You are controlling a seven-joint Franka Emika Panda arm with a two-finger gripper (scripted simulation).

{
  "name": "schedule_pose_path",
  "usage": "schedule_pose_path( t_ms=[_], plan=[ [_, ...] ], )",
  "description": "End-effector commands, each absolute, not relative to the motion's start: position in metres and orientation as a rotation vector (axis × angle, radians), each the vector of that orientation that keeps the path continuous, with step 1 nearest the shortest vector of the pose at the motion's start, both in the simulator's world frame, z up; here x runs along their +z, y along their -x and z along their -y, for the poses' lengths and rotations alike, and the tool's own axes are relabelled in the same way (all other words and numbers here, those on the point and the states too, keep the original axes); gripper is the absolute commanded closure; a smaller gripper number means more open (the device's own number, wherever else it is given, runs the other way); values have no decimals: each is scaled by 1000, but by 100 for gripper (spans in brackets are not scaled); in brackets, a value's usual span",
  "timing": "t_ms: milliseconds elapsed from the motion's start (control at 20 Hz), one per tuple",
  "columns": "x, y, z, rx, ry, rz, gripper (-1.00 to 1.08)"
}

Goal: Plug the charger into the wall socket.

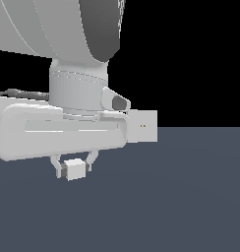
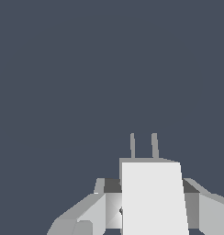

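Observation:
The charger [image 1: 75,170] is a small off-white block held between my gripper's [image 1: 74,166] two fingers, just above the grey floor. In the wrist view the charger [image 2: 153,197] fills the space between the fingers [image 2: 86,215], and its two thin prongs [image 2: 143,146] stick out from its far end. The wall socket [image 1: 144,126] is an upright white square plate with two tiny yellowish dots, standing farther back toward the exterior view's right, partly hidden behind my hand. The socket is out of the wrist view.
My arm's large white links [image 1: 63,123] fill the exterior view's upper left and my hand hides the socket's near edge. The dark grey floor [image 1: 181,197] spreads under everything.

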State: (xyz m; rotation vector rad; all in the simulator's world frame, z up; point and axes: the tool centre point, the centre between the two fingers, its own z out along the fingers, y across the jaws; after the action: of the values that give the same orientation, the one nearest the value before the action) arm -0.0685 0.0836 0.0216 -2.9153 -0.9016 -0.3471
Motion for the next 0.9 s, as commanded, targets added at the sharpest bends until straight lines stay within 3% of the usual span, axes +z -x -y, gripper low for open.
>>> schedule_pose_path(
  t_ms=[0, 500, 850],
  plan=[
    [29, 58, -69, -351, 2932, 857, 108],
    [76, 0, 28, -363, 3024, 558, 108],
    [97, -20, 78, -367, 3060, 413, 108]
  ],
)
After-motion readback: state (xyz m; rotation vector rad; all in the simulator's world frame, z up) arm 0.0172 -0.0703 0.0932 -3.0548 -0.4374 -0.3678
